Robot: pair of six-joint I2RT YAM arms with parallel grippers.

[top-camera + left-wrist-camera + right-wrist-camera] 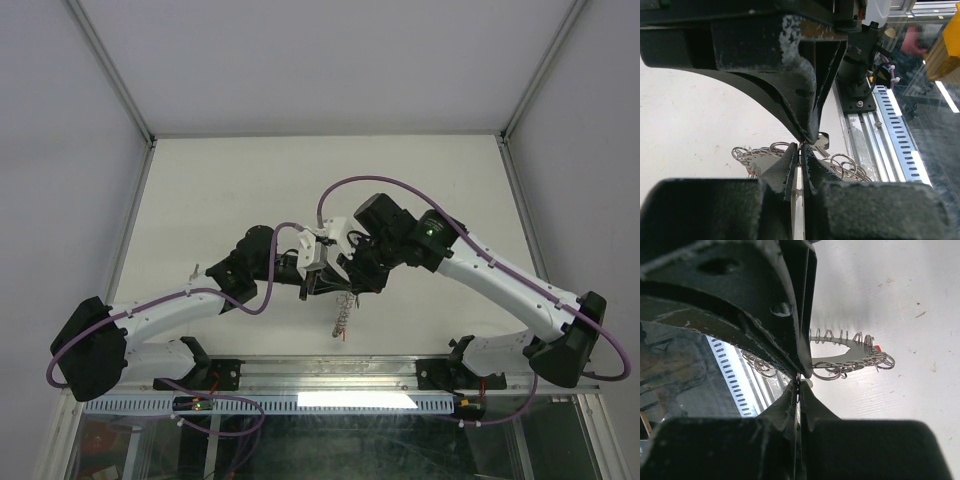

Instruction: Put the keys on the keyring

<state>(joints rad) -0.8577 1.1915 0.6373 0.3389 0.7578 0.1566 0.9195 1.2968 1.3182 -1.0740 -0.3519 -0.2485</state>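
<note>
- Black and scuffed, the left gripper [802,146] has its jaws pressed tip to tip right over the keyring [840,352]. A thin reddish sliver sits in the seam, and a small silvery key [821,141] pokes out just beside the tips. Whether that key is actually pinched cannot be told.
- The right gripper [799,381] is fully closed too, its tips just beside the keyring's rim. A pale scrap at the seam is too small to name.
- The keyring lies just beyond both pairs of tips. It is a flat grey band with a fringe of wire loops, and a red key head [878,347] sits at the end farthest from the right gripper.
- From above, the keyring reads as a narrow streak over the white table [220,200]. Its long axis runs from the meeting grippers toward the arm bases.
- Both arms reach the same upper end of the keyring, and neither is clearly nearer.
- The next move likely turns on lining the key's hole up with one loop at that end.
</note>
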